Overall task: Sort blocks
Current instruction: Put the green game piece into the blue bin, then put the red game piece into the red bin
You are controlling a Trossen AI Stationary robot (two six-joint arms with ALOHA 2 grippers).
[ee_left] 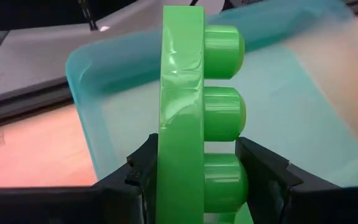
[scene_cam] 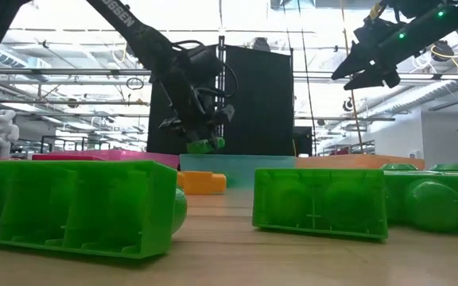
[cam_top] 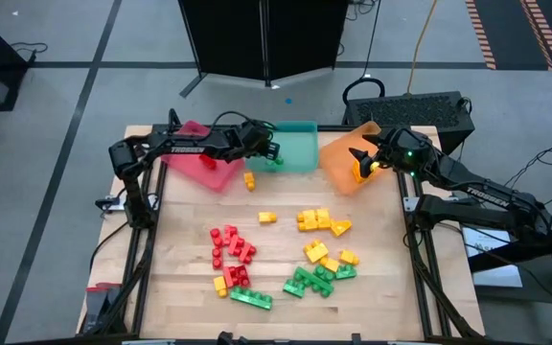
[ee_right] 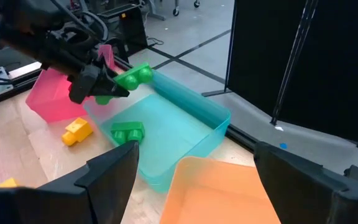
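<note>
From overhead the left gripper [cam_top: 268,153] hangs over the teal tray [cam_top: 300,158] pinching a green block [cam_top: 274,160], while the right gripper [cam_top: 357,158] waits wide open and empty over the orange tray [cam_top: 338,172], the loose blocks [cam_top: 281,254] mostly bunched together on the table. Low view: same block [scene_cam: 203,144] held above the tray. Left wrist view shows the jaws clamped flat-to-stud on it [ee_left: 191,118]; looks light, rigid, kinda slick, so grab the flat sides

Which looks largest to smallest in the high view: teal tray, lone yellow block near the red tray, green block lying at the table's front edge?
1. Teal tray, by far.
2. Green block at the front edge.
3. Lone yellow block, smallest.
All sit at table level, so the ranking is fair.
</note>
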